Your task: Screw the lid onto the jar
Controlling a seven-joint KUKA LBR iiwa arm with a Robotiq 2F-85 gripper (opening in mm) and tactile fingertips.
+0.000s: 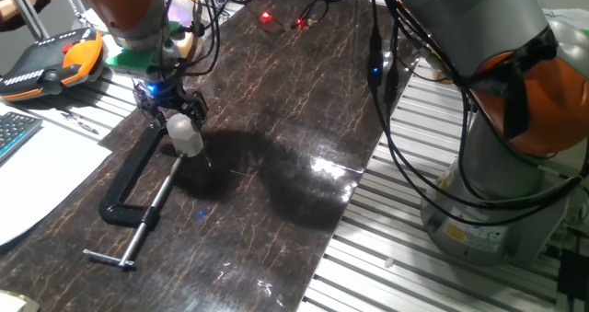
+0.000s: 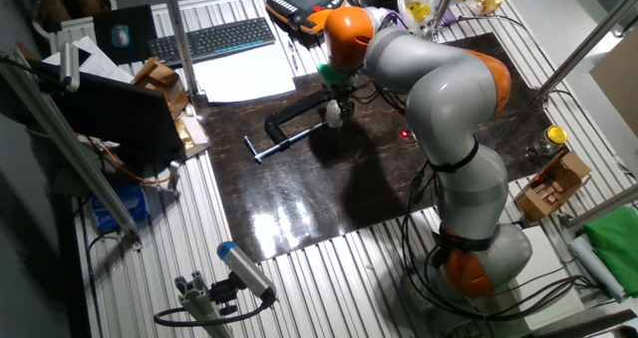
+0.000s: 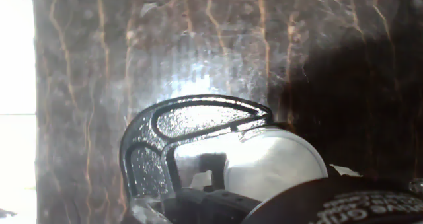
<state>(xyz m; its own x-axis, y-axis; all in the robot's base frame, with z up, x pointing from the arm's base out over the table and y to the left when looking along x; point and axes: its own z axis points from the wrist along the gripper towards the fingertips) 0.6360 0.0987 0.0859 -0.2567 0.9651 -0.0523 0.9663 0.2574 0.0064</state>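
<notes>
Gripper (image 1: 173, 107) hung directly over jar (image 1: 184, 135), fingertips down at lid (image 1: 179, 121) on top; whether clenched on it or released, cannot tell. Seen in hand view: pale round lid (image 3: 274, 163) at 6 o'clock, black C-clamp (image 3: 178, 135) jaw curving around it from 9 to 12. Stood jar inside clamp mouth on dark marbled tabletop (image 1: 276, 146). Lay teach pendant (image 1: 51, 62) and keyboard (image 2: 211, 39) further off.
</notes>
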